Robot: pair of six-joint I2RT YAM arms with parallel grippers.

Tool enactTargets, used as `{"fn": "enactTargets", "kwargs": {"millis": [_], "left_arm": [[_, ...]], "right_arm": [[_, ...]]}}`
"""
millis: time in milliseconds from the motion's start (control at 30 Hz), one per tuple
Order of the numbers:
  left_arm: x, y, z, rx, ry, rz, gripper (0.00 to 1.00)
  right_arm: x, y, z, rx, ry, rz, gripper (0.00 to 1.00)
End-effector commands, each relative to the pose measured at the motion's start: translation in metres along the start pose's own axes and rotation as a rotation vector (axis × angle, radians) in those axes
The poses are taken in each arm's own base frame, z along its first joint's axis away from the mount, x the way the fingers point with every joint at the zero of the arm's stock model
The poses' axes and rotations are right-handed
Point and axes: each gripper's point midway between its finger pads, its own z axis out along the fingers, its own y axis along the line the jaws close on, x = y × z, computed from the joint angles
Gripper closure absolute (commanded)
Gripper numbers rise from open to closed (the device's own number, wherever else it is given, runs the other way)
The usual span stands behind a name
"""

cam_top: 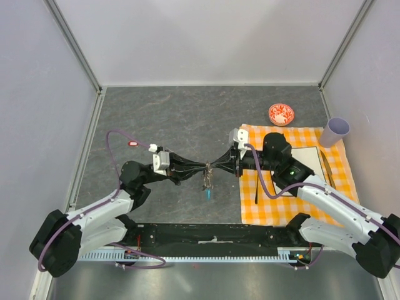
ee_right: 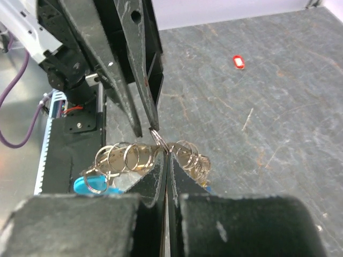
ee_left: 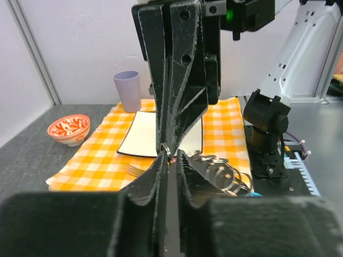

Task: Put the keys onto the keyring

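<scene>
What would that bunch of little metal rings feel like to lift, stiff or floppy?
Probably floppy: the keyring hangs in a loose bunch, its linked loops lying at different angles. It is likely light, since the wire looks thin. Being smooth, shiny metal, it might slip in a grip, and it would probably swing when moved.

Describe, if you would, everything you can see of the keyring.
The keyring is a short chain of linked split rings in thin, shiny, pale-gold metal, with a bright cyan strap piece at one end. It hangs bunched between the two arms over the grey table; its lowest part is clear of the surface. The left gripper and right gripper meet tip to tip at one upper ring, the right one closed on it, the left one opening.
</scene>
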Motion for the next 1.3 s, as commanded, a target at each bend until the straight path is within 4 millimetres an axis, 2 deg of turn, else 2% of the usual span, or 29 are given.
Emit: {"fn": "enactTargets", "kwargs": {"millis": [0, 33, 67, 100, 133, 167, 200, 233, 300, 333, 400, 433, 500, 533, 600, 633, 700, 733, 767, 800, 833, 867, 900, 933, 967, 1000, 1100, 1200, 1267], "left_arm": [[-0.012, 0.01, 0.004, -0.057, 0.058, -0.035, 0.75], [-0.011, 0.012, 0.003, -0.077, 0.083, -0.055, 0.71], [-0.018, 0.012, 0.001, -0.09, 0.089, -0.05, 0.66], [-0.023, 0.016, 0.002, -0.111, 0.104, -0.045, 0.64], [-0.012, 0.016, -0.004, -0.138, 0.166, -0.092, 0.61], [-0.01, 0.017, -0.007, -0.159, 0.196, -0.107, 0.57], [-0.022, 0.021, -0.006, -0.177, 0.197, -0.077, 0.57], [-0.012, 0.02, -0.012, -0.19, 0.257, -0.114, 0.56], [-0.02, 0.022, -0.011, -0.197, 0.277, -0.088, 0.55], [-0.012, 0.023, -0.014, -0.21, 0.315, -0.111, 0.55], [-0.011, 0.03, -0.015, -0.243, 0.338, -0.113, 0.55], [-0.009, 0.03, -0.016, -0.246, 0.346, -0.119, 0.55], [0.0, 0.032, -0.018, -0.264, 0.36, -0.137, 0.55], [0.009, 0.034, -0.019, -0.268, 0.379, -0.154, 0.55], [0.023, 0.034, -0.019, -0.271, 0.407, -0.187, 0.54], [0.036, 0.036, -0.018, -0.272, 0.439, -0.219, 0.53], [0.047, 0.038, -0.012, -0.268, 0.461, -0.254, 0.52], [0.065, 0.036, -0.007, -0.256, 0.504, -0.291, 0.5], [0.073, 0.039, -0.005, -0.27, 0.524, -0.298, 0.49], [0.077, 0.04, 0.001, -0.271, 0.536, -0.3, 0.47], [0.088, 0.032, 0.009, -0.249, 0.566, -0.312, 0.45], [0.104, 0.035, 0.014, -0.259, 0.614, -0.32, 0.45], [0.117, 0.031, 0.017, -0.254, 0.655, -0.333, 0.45], [0.129, 0.018, 0.02, -0.229, 0.71, -0.356, 0.44], [0.147, 0.016, 0.022, -0.235, 0.761, -0.389, 0.44], [0.156, 0.01, 0.022, -0.228, 0.788, -0.414, 0.44], [0.187, -0.008, 0.017, -0.225, 0.885, -0.507, 0.44], [0.217, -0.026, -0.005, -0.245, 1.042, -0.575, 0.44], [0.227, -0.032, -0.019, -0.265, 1.125, -0.589, 0.44]], "right_arm": [[-0.033, -0.01, -0.01, 0.063, 0.051, -0.085, 1.0], [-0.043, -0.013, -0.011, 0.07, 0.061, -0.119, 1.0], [-0.028, -0.016, -0.013, 0.09, 0.137, -0.084, 1.0], [-0.026, -0.018, -0.013, 0.098, 0.159, -0.086, 1.0], [-0.031, -0.019, -0.014, 0.105, 0.169, -0.113, 1.0], [-0.021, -0.017, -0.014, 0.103, 0.217, -0.096, 1.0], [-0.019, -0.022, -0.015, 0.131, 0.241, -0.107, 1.0], [-0.022, -0.023, -0.016, 0.14, 0.253, -0.124, 1.0], [-0.017, -0.023, -0.016, 0.154, 0.295, -0.128, 1.0], [-0.016, -0.024, -0.015, 0.155, 0.298, -0.13, 1.0], [-0.012, -0.028, -0.014, 0.183, 0.302, -0.102, 1.0], [0.0, -0.03, -0.015, 0.201, 0.323, -0.07, 1.0], [0.01, -0.035, -0.016, 0.261, 0.322, 0.007, 1.0], [0.031, -0.039, -0.021, 0.308, 0.359, 0.038, 1.0], [0.038, -0.047, -0.028, 0.401, 0.339, 0.096, 1.0], [0.052, -0.056, -0.037, 0.484, 0.361, 0.117, 1.0], [0.055, -0.069, -0.052, 0.606, 0.329, 0.194, 0.89], [0.062, -0.073, -0.058, 0.643, 0.334, 0.22, 0.83], [0.063, -0.084, -0.071, 0.716, 0.32, 0.242, 0.72], [0.065, -0.089, -0.077, 0.762, 0.307, 0.285, 0.66], [0.07, -0.094, -0.083, 0.798, 0.307, 0.304, 0.61], [0.071, -0.103, -0.094, 0.855, 0.297, 0.316, 0.55], [0.074, -0.107, -0.099, 0.885, 0.293, 0.332, 0.53], [0.078, -0.11, -0.103, 0.909, 0.294, 0.35, 0.51], [0.079, -0.114, -0.109, 0.938, 0.284, 0.361, 0.46], [0.081, -0.117, -0.112, 0.959, 0.277, 0.37, 0.44], [0.089, -0.122, -0.12, 1.004, 0.254, 0.408, 0.38], [0.097, -0.124, -0.124, 1.023, 0.25, 0.432, 0.33], [0.103, -0.124, -0.122, 1.016, 0.261, 0.443, 0.29]]}}
